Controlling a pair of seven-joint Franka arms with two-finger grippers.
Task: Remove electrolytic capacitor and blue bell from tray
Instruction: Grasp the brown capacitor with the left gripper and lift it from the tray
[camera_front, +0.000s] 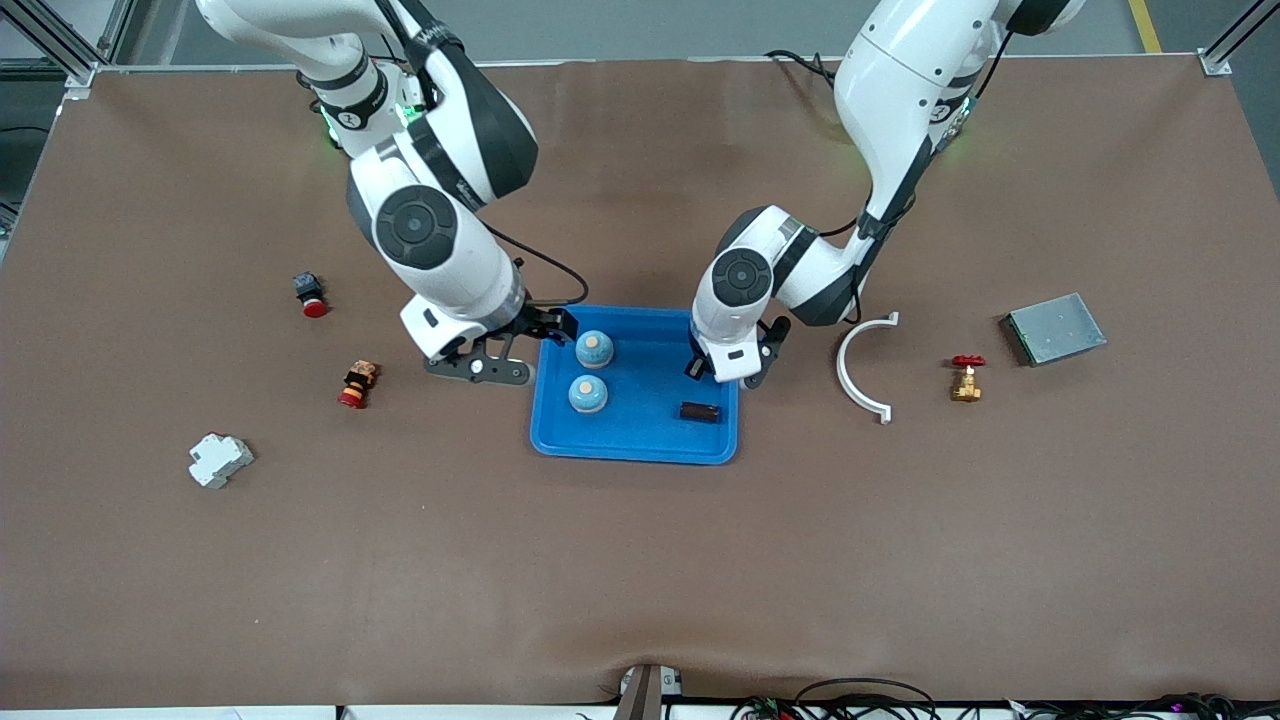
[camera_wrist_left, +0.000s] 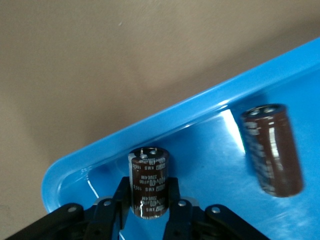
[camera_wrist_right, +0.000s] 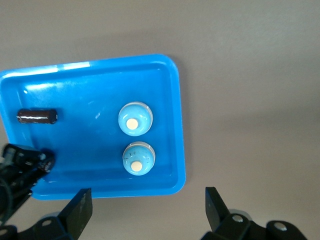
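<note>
Brown-covered table (camera_front: 640, 560) edged by aluminium framing (camera_front: 60, 45) over grey floor (camera_front: 620, 25).

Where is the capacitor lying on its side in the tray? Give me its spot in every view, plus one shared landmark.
Front view: the lying capacitor is in the blue tray, near the corner nearest the camera at the left arm's end.
Left wrist view: the lying capacitor is on the tray floor, apart from the upright capacitor between the left gripper fingers.
Right wrist view: the lying capacitor is close to a tray wall.
Shared landmark: the blue tray.
</note>
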